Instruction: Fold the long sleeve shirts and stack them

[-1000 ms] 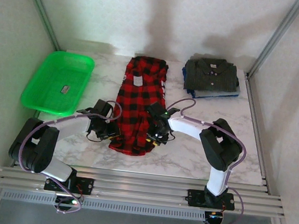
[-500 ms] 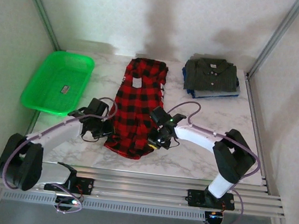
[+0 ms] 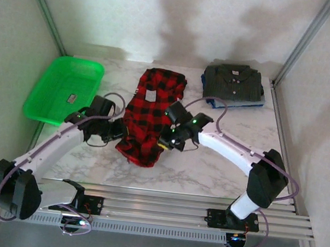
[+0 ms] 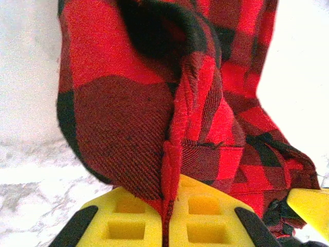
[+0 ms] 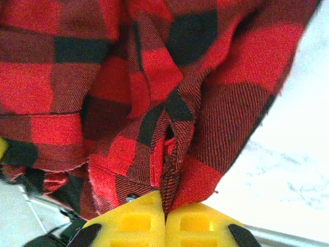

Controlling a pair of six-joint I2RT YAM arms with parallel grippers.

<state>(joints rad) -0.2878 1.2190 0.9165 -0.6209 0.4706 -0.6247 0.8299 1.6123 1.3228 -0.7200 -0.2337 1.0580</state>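
Note:
The red-and-black plaid shirt (image 3: 150,113) lies lengthwise mid-table, white neck label up, its near hem lifted off the marble. My left gripper (image 3: 121,131) is shut on the hem's left side; in the left wrist view the cloth (image 4: 154,103) is pinched between the yellow pads (image 4: 205,213). My right gripper (image 3: 166,138) is shut on the hem's right side, and the right wrist view shows a fold of plaid (image 5: 169,128) clamped between its pads (image 5: 139,224). A folded dark grey-olive collared shirt (image 3: 234,82) rests on a blue garment (image 3: 215,102) at the back right.
A green plastic basket (image 3: 64,88) sits at the back left, overhanging the table's left edge. Bare marble table (image 3: 219,171) lies near the front and between the plaid shirt and the folded stack. Metal frame posts stand at both back corners.
Both grippers have closed on the plaid shirt's near hem and lifted it straight up, so the shirt's lower part is bunched and shorter. Both arms have stretched farther out.

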